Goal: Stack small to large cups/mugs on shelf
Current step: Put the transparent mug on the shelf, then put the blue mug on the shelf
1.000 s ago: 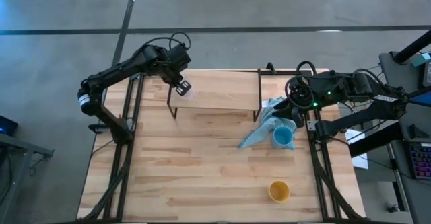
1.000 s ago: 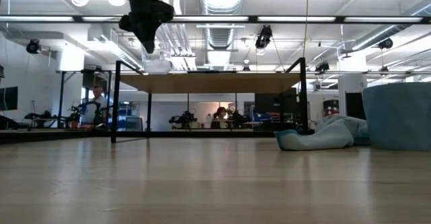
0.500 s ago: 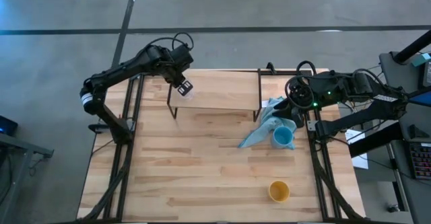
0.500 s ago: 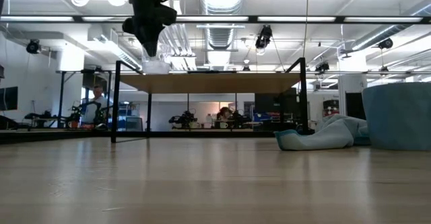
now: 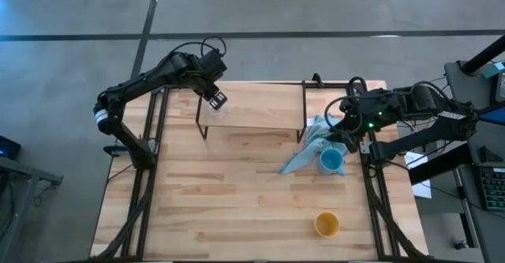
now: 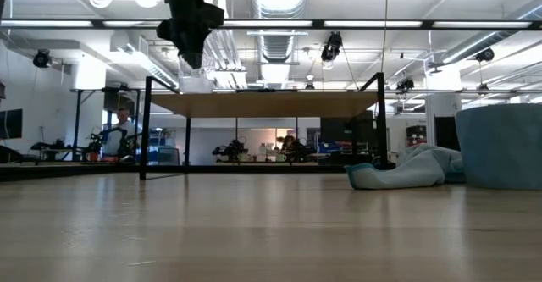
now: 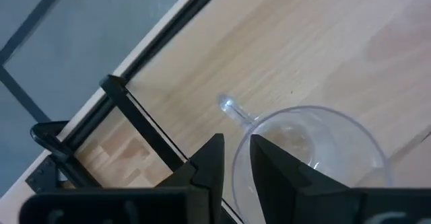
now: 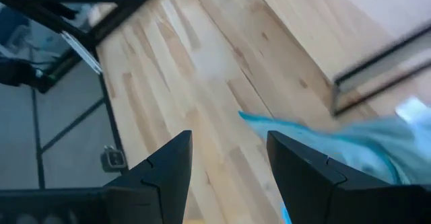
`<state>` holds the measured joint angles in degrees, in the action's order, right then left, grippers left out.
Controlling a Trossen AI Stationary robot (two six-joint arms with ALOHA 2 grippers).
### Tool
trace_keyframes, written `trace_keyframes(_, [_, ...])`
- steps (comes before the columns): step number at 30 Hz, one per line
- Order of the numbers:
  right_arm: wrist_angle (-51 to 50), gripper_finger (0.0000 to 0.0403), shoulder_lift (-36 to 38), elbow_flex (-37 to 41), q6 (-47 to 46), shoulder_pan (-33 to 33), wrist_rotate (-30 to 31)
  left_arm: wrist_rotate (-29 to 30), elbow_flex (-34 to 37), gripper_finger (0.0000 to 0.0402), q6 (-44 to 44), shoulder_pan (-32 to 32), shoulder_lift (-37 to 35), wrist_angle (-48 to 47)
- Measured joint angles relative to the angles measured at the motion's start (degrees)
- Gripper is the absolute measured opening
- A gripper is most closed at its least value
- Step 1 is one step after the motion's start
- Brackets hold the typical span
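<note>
The clear glass (image 7: 310, 150) stands upright on the left end of the shelf (image 5: 260, 105), and shows small in the low view (image 6: 196, 83). My left gripper (image 5: 218, 99) hangs over it, fingers nearly shut (image 7: 236, 157). The light blue cup (image 5: 331, 160) stands on the table's right side against the light blue cloth (image 5: 309, 151). The yellow-orange cup (image 5: 327, 224) stands near the near right corner. My right gripper (image 5: 338, 127) is open (image 8: 229, 157) above the cloth, beside the shelf's right end. My left gripper is slightly open around the clear glass's rim (image 7: 236, 173), on the side next to its small handle (image 7: 232, 108). One finger (image 7: 273, 163) is inside the glass and one (image 7: 210, 160) outside. The fingers come from above, pointing down. The glass stands upright with its base on the shelf board.
The shelf's black legs (image 5: 303, 113) stand between the two arms. The cloth (image 6: 406, 170) lies bunched beside the blue cup (image 6: 501, 146). Bare tabletop (image 5: 221, 192) stretches across the left and near parts. People and benches show in the room behind.
My right gripper has come down a little and turned slightly, over the light blue cloth. The glass has stayed in place on the shelf, with my left gripper still over it.
</note>
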<state>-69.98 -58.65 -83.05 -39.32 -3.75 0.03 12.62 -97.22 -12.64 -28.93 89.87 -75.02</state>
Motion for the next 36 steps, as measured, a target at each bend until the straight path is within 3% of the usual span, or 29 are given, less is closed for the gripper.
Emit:
trace_keyframes(6, [-6.5, 0.0186, 0.0, 0.0, -4.87, 0.02, 0.0, -1.16, -3.22, 0.0059, -0.36, 0.15, -0.37, 0.01])
trace_keyframes(15, [-18.2, 0.0186, 0.0, 3.96, -14.7, -0.99, -1.46, -9.71, -8.29, 0.0059, -0.51, 0.72, -0.83, 0.04])
trace_keyframes(21, [-17.84, 0.0186, -0.45, 11.33, -25.44, -4.0, -14.03, -10.58, -9.15, 0.0059, -0.46, 1.4, -0.88, 1.01])
trace_keyframes(27, [-13.63, 0.0186, -3.0, 15.95, -30.99, -12.06, -23.6, -10.56, -8.8, 0.0059, 0.0, 1.38, -0.88, 1.03])
trace_keyframes(32, [-1.25, 0.0186, -6.48, 16.52, -30.75, -18.38, -23.54, -10.54, -8.64, 0.0059, 2.33, 1.38, -0.88, 1.06])
trace_keyframes(36, [-0.96, 0.0186, -10.56, 15.75, -28.06, -20.88, -13.38, -10.52, -8.62, 0.0059, 2.67, 1.38, -0.88, 1.16])
